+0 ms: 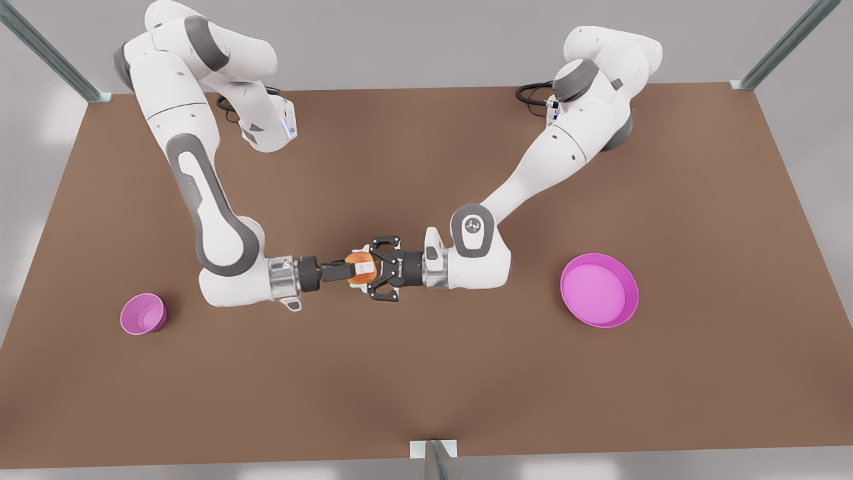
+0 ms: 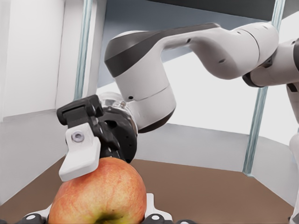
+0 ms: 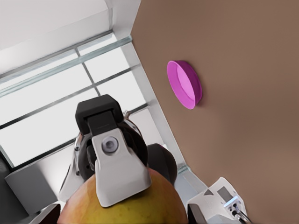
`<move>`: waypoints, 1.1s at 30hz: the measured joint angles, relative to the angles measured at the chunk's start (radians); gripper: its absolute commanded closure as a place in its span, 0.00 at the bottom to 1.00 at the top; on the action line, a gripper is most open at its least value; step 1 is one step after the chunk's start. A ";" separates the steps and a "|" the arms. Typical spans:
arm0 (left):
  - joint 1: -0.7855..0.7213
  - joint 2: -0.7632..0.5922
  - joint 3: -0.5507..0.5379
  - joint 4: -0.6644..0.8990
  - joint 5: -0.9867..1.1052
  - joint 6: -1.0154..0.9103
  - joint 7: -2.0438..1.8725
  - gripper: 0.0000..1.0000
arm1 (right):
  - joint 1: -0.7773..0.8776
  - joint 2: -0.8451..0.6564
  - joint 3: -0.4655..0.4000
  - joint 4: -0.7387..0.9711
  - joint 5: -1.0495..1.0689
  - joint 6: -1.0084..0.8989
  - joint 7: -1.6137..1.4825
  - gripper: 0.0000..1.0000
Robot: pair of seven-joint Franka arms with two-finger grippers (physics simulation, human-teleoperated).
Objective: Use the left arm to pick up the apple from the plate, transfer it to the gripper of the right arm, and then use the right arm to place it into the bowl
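**Handover in mid-air**

Apple (image 1: pixel 360 269) hangs above the table (image 1: pixel 426 387) between plate (image 1: pixel 598 291) and bowl (image 1: pixel 142 313), clamped by the left gripper (image 1: pixel 374 270)'s black claw. The right gripper (image 1: pixel 354 269) has its white-tipped fingers (image 2: pixel 80 156) pressed against the fruit, apparently gripping too. This looks like the transfer step. Next, the left claw should release and back away, then the right arm carries the apple to the bowl.

Overhead front; wrists close (shared apple (image 2: pixel 96 193))
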 measured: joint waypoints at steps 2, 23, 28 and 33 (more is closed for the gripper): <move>0.000 0.000 0.000 0.000 0.000 0.000 0.003 0.32 | 0.001 -0.001 0.000 0.000 0.002 0.005 0.002 0.19; 0.538 -0.143 0.024 -0.186 0.565 -0.304 -0.149 0.00 | -0.121 -0.006 -0.006 -0.022 -0.196 0.006 -0.009 0.30; 0.685 -0.537 0.039 -0.184 1.253 -0.704 -0.432 0.00 | -0.260 0.008 -0.010 -0.029 -0.499 -0.011 -0.047 0.30; 0.249 -0.918 0.700 -0.415 1.232 -0.821 -0.711 0.00 | -0.366 0.044 -0.017 0.005 -0.781 -0.010 -0.107 0.30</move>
